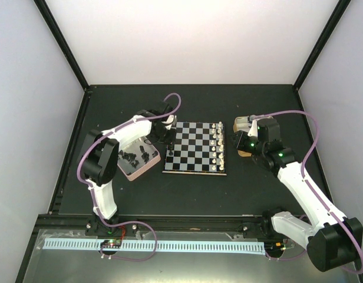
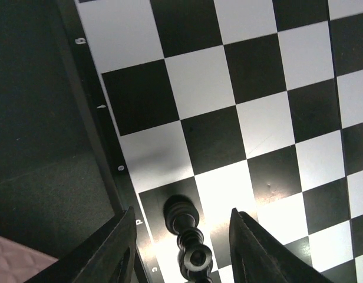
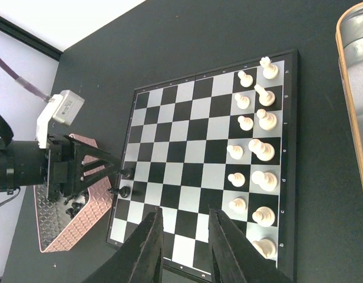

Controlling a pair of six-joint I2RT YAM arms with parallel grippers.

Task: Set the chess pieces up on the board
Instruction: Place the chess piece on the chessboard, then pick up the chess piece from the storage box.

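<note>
Board (image 1: 187,154): mid-surface, between the two arms. Black chess pieces (image 3: 127,173): two upright on squares at the board's left edge, others loose in the pink-rimmed tin (image 3: 90,215) just left of the board. White pieces (image 3: 259,178): two files along the right edge. Left fingers (image 2: 119,250): released, parted either side of one black edge piece, not touching it. Right fingers (image 3: 149,247): parted, grasping nothing, by the gold-rimmed tin (image 3: 346,118).

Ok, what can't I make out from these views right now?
- Left wrist: black piece runs off the bottom edge; type unclear.
- Top view: loose black pieces in the pink-rimmed tin too small to count.
- Right wrist: gold-rimmed tin cut by the right edge; contents unseen.
</note>
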